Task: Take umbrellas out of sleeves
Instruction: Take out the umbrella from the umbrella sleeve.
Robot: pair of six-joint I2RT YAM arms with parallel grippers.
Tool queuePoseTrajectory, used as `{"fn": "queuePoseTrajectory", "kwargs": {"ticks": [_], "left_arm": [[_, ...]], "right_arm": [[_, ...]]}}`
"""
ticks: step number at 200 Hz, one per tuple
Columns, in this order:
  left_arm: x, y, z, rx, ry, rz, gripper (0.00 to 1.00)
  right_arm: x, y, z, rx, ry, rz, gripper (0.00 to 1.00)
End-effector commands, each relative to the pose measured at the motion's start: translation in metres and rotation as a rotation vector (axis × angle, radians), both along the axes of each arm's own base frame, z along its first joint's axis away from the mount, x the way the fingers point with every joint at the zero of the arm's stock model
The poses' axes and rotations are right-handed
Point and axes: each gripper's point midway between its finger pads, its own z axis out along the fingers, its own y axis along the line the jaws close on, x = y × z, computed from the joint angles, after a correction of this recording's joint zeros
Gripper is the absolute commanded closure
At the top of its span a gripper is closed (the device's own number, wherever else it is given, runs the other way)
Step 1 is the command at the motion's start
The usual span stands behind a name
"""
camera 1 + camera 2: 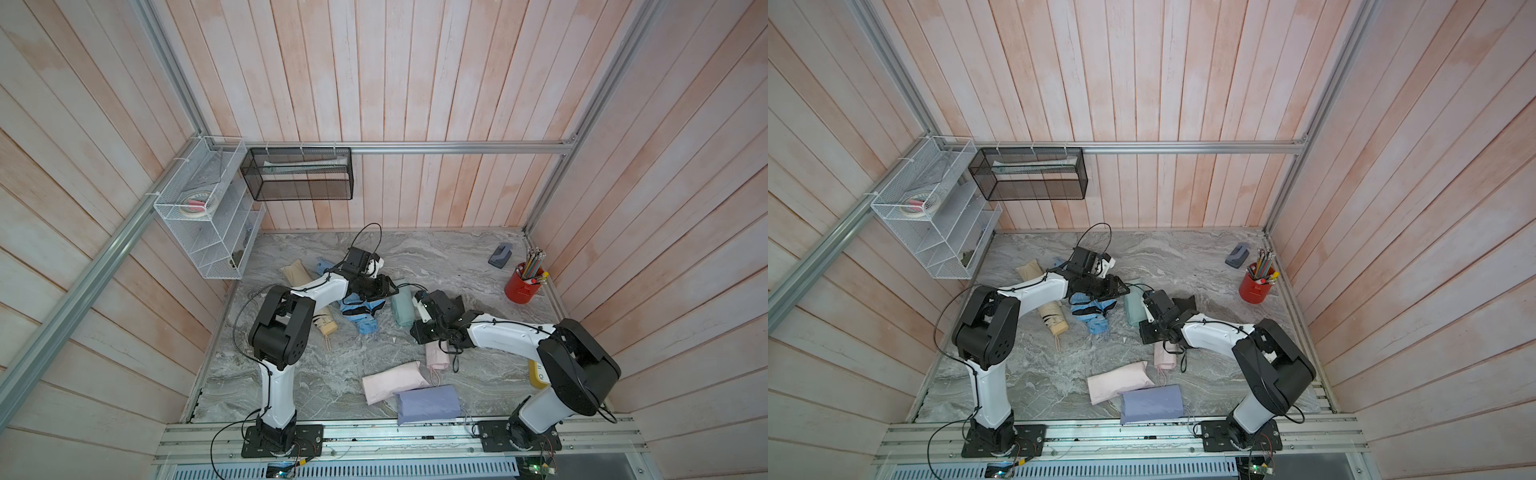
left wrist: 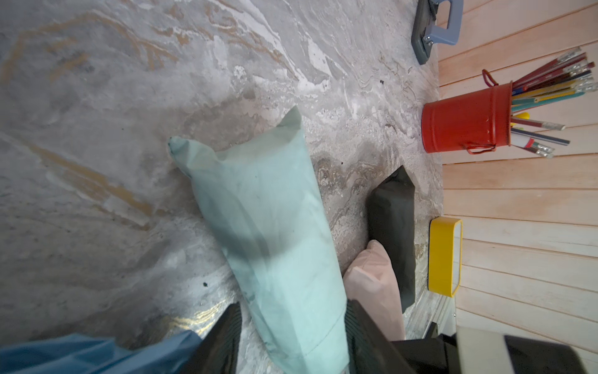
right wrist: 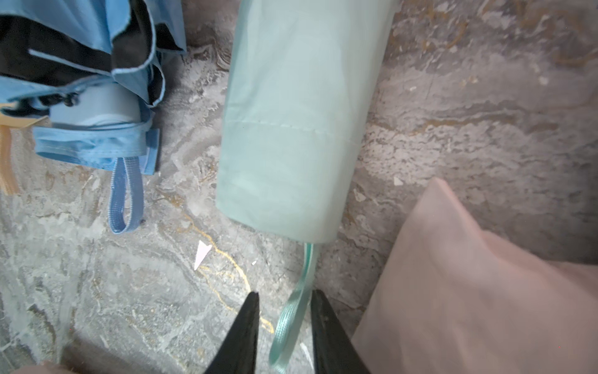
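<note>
Looking from the red pencil cup (image 2: pixel 466 123), you find the mint sleeve (image 2: pixel 268 210) well apart from it, toward the left arm. Your left gripper (image 2: pixel 294 304) is poised half open over that sleeve. Your right gripper (image 3: pixel 285 293) stands with jaws apart, the mint wrist cord (image 3: pixel 291 319) between them, unpinched. The light blue umbrella (image 3: pixel 97 97) lies even farther from the cup.

Sleeved umbrella (image 1: pixel 402 307) ctr; bare umbrella (image 1: pixel 361 313) just left; pencil cup (image 1: pixel 519 291) far right, prob. hole punch (image 1: pixel 500 254) behind.
</note>
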Motion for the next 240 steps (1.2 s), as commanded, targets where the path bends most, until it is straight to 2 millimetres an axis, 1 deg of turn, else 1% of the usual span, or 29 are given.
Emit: {"fn": "queuePoseTrajectory", "kwargs": {"ticks": [1,24,51,64,114,122,142,178,200,222,240], "left_arm": [[0.004,0.003,-0.008,0.054,-0.003,0.002,0.45],[0.003,0.004,-0.012,0.058,0.004,0.006,0.46],[0.003,0.003,-0.014,0.057,0.005,0.006,0.45],[0.005,0.005,-0.015,0.069,0.004,0.014,0.45],[0.015,0.006,-0.005,0.081,-0.032,0.026,0.45],[0.017,0.008,-0.003,0.08,-0.036,0.031,0.45],[0.023,0.013,0.0,0.069,-0.037,0.043,0.45],[0.034,0.03,0.002,0.035,-0.026,0.091,0.44],[0.038,0.033,0.004,0.014,-0.025,0.099,0.43],[0.042,0.031,0.002,0.009,-0.019,0.096,0.43],[0.049,0.028,-0.002,0.007,-0.013,0.094,0.43]], "right_arm": [[-0.01,0.0,-0.012,-0.014,0.041,-0.002,0.7],[-0.014,0.002,-0.015,-0.012,0.05,-0.002,0.71],[-0.015,0.003,-0.018,-0.016,0.055,-0.005,0.78],[-0.014,0.002,-0.018,-0.018,0.052,-0.013,0.8],[-0.009,-0.005,-0.013,-0.04,0.019,-0.043,0.95],[-0.009,-0.006,-0.012,-0.045,0.014,-0.048,1.0],[-0.007,-0.01,-0.01,-0.049,0.004,-0.059,1.0],[0.001,-0.022,-0.003,-0.044,-0.016,-0.101,1.0],[0.005,-0.026,0.001,-0.026,-0.022,-0.114,1.0],[0.005,-0.026,0.0,-0.02,-0.014,-0.114,1.0],[0.006,-0.025,-0.001,-0.017,-0.014,-0.114,1.0]]}}
